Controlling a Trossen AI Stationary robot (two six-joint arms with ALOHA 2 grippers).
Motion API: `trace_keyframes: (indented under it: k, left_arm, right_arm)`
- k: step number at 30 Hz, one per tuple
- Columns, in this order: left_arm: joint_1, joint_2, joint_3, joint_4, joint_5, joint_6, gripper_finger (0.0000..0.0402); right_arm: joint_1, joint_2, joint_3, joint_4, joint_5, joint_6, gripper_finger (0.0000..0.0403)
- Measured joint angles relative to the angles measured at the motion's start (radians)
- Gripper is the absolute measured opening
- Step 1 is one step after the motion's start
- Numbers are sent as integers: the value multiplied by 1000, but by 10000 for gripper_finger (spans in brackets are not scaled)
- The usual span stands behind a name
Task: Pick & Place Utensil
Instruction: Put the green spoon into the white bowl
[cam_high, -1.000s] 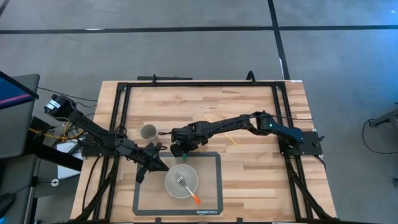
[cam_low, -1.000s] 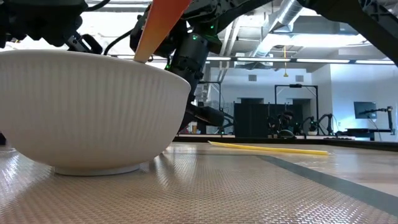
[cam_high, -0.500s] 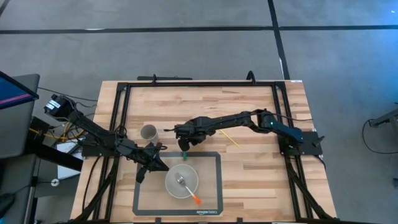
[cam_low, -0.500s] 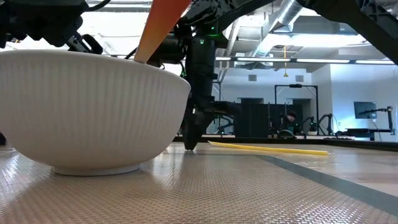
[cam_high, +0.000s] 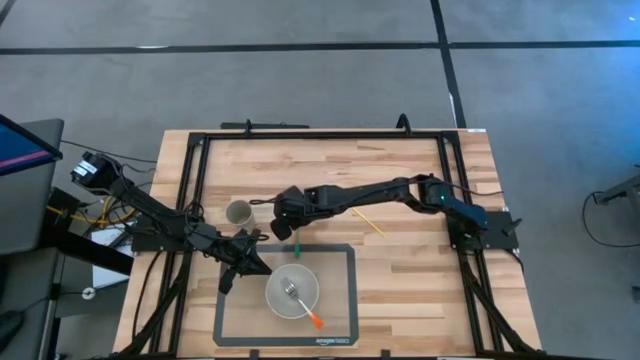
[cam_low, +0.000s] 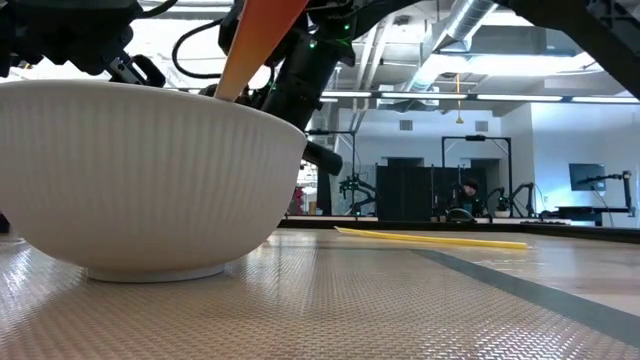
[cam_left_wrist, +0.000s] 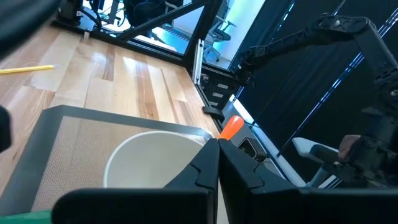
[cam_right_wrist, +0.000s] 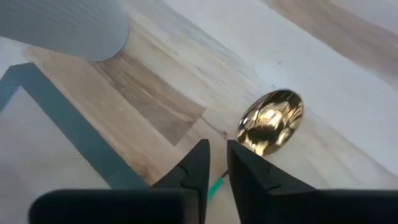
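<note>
The right gripper (cam_high: 285, 226) hung over the wooden table (cam_high: 420, 270) beside the grey cup (cam_high: 238, 212), fingers (cam_right_wrist: 198, 167) slightly open above a green-handled gold spoon (cam_right_wrist: 271, 121). The left gripper (cam_high: 251, 262) sat near the white ribbed bowl (cam_high: 291, 292), fingers pressed together.

On the table (cam_high: 420, 270) there is one grey mat (cam_high: 340, 300), one white bowl (cam_high: 291, 293), one small cup (cam_high: 238, 212), one orange-handled utensil (cam_high: 308, 314), one green-handled gold spoon (cam_right_wrist: 271, 118), one yellow stick (cam_high: 367, 222) and two arms.
</note>
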Motion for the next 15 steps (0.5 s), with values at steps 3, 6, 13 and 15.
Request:
trace_keyframes:
  k: [3,6,13,15]
  left_arm:
    - [0,0,0,0,0,0,8]
    - [0,0,0,0,0,0,8]
    - [0,0,0,0,0,0,8]
    - [0,0,0,0,0,0,8]
  right_arm:
    - [-11,1,14,1,-7,8,64]
    - [-12,0,19,7,-5,24,68]
    - [10,1,16,-55,2,100,69]
    - [27,1,16,-54,17,90,69]
